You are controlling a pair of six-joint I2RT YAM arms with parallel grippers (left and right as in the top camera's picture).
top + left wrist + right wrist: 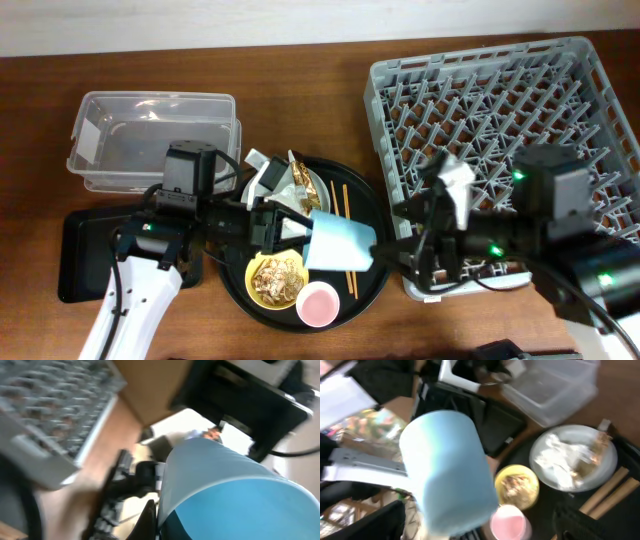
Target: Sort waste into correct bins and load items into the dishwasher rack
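My left gripper point(292, 228) is shut on the rim of the small light-blue cup point(340, 243) and holds it sideways above the round black tray point(372, 205). In the left wrist view the cup point(225, 490) fills the lower right of the frame, with a finger point(152, 519) pressed on its rim. My right gripper point(395, 243) is open, its fingers spread on either side of the cup point(445, 470). On the tray are the grey plate point(312, 183) with tissue and foil wrapper, the yellow bowl point(277, 277) of scraps, the pink cup point(317, 303) and the chopsticks point(345, 215).
The dishwasher rack point(500, 110) stands at the right, under the right arm. The clear tub point(150, 140) is at the back left. The shallow black tray point(85, 250) lies in front of it, partly under the left arm.
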